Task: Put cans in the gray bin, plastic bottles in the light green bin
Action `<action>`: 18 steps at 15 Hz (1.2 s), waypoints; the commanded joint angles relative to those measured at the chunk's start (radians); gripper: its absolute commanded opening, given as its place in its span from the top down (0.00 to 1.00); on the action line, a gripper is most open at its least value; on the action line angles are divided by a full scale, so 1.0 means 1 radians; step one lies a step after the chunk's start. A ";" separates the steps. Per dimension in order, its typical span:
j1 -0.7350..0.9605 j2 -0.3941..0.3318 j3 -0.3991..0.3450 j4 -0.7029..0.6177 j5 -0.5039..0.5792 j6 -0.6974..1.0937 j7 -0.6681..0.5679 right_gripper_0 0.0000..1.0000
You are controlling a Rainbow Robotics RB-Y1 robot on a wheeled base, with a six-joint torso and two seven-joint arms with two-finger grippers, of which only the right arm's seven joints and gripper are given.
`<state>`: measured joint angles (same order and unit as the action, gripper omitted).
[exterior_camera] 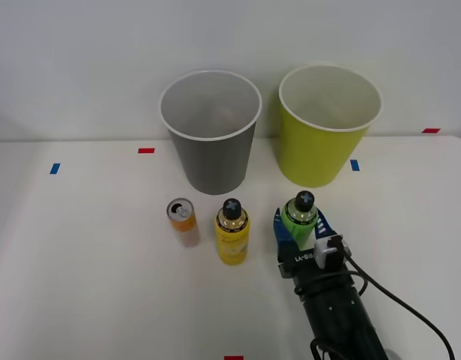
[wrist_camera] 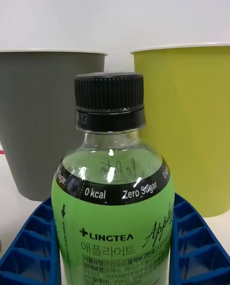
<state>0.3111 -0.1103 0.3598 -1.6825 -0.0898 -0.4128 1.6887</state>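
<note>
Blue ribbed fingers (wrist_camera: 28, 246) of the right gripper (exterior_camera: 300, 226) are pressed against both sides of the upright green bottle (wrist_camera: 112, 208), gripping it on the table (exterior_camera: 80, 270). Beside it the yellow bottle (exterior_camera: 232, 231) and orange can (exterior_camera: 182, 218) are seen; behind, the gray bin (exterior_camera: 211, 135) and light green bin (exterior_camera: 324, 127).

The right arm (exterior_camera: 336, 309) is black and cylindrical, trailing a black cable (exterior_camera: 399, 300), with blue ribbed fingers (wrist_camera: 28, 246).

Green bottle (wrist_camera: 114, 208) base cut off
</note>
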 commanded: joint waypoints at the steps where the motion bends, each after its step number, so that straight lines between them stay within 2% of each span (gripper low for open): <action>1: 0.005 -0.005 -0.002 -0.003 -0.008 -0.001 0.000 0.71; 2: 0.013 -0.008 -0.004 -0.013 -0.015 -0.006 -0.001 0.92; 3: 0.031 -0.017 -0.002 -0.034 -0.021 -0.011 -0.004 1.00; 5: 0.091 -0.049 0.002 -0.114 -0.042 -0.011 -0.012 1.00; 12: 0.275 -0.212 -0.009 -0.404 -0.269 -0.009 -0.017 1.00; 15: 0.252 -0.278 -0.013 -0.546 -0.432 0.068 -0.020 1.00; 18: 0.175 -0.273 -0.036 -0.615 -0.561 0.106 -0.018 1.00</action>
<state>0.5212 -0.3871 0.3316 -2.2871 -0.6105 -0.3141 1.6697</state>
